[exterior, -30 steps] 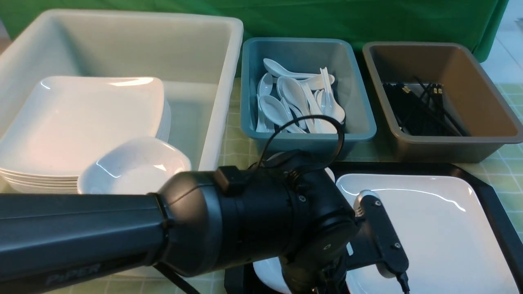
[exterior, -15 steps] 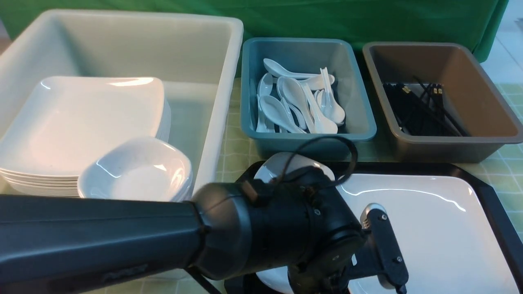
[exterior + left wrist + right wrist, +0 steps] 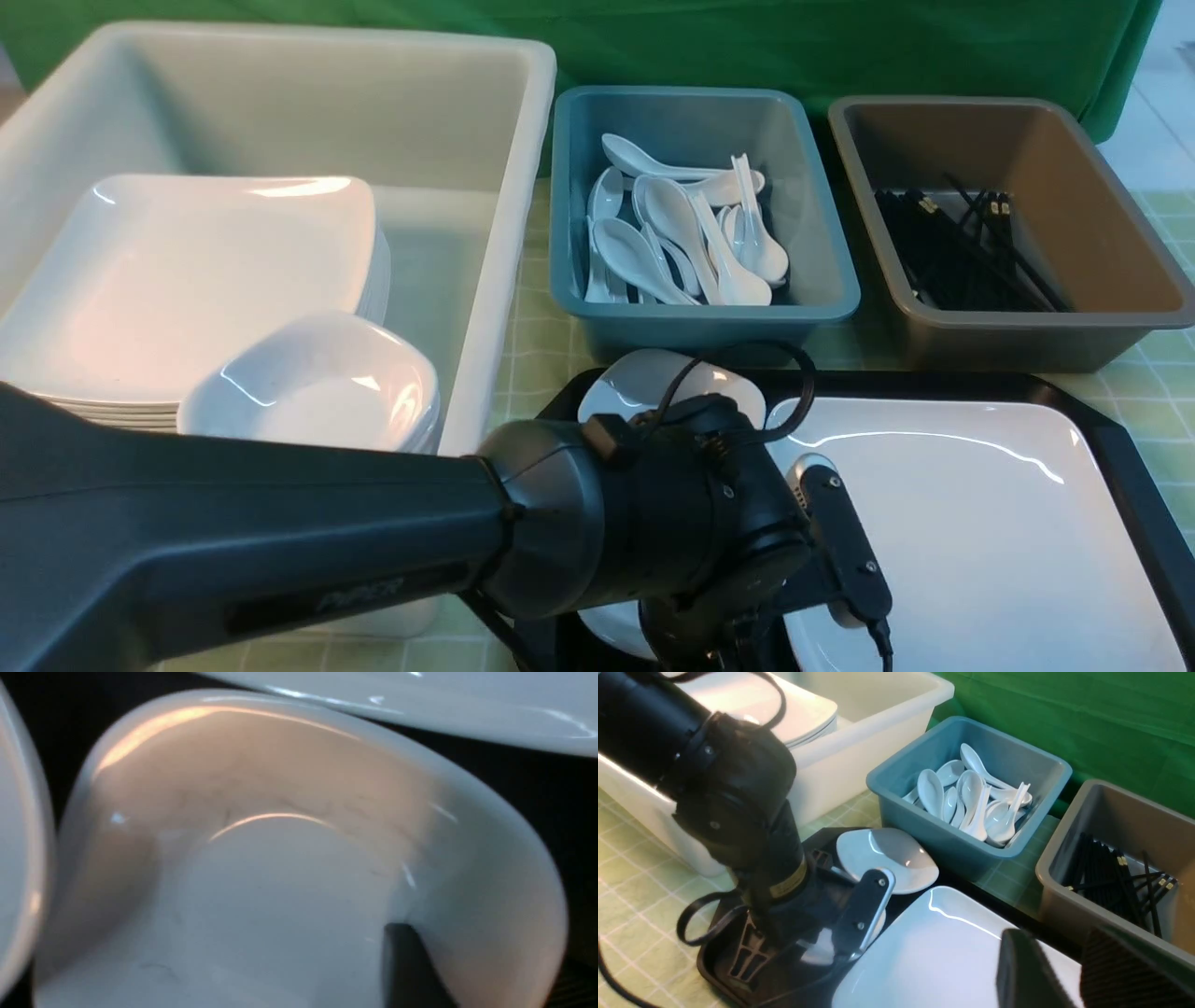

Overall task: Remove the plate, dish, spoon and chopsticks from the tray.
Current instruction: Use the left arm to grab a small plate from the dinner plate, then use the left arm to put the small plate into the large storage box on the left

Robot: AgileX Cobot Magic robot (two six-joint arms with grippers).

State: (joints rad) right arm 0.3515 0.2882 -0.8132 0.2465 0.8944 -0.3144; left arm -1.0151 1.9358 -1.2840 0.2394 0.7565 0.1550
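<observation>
I have the left gripper [image 3: 784, 952] pointing straight down over the near left corner of the tray [image 3: 934, 383], right on top of a small white dish [image 3: 280, 896]. On the left wrist camera that dish fills almost the whole picture. One dark finger [image 3: 406, 970] stands inside its bowl, close against the inner wall below the rim. The other finger is out of sight, so I cannot tell whether the jaws are clamped on the rim or standing loose around it.

A second small dish [image 3: 644, 378] sits at the tray's far left corner, apart from the gripper. The plate [image 3: 971, 523] lies flat on the tray's right part and takes up most of it. Its left edge is just beside the dish under the gripper.

The right gripper [image 3: 1062, 947] shows on its own wrist camera with the plate behind it. Its jaws are apart with nothing between them, well away from both dishes.

Past the tray's far edge on the table stand a teal bin [image 3: 700, 327] of white spoons [image 3: 681, 233] and a brown bin [image 3: 1008, 345] of black sticks [image 3: 952, 252]. A white tub [image 3: 504, 233] of stacked crockery sits at the table's left.
</observation>
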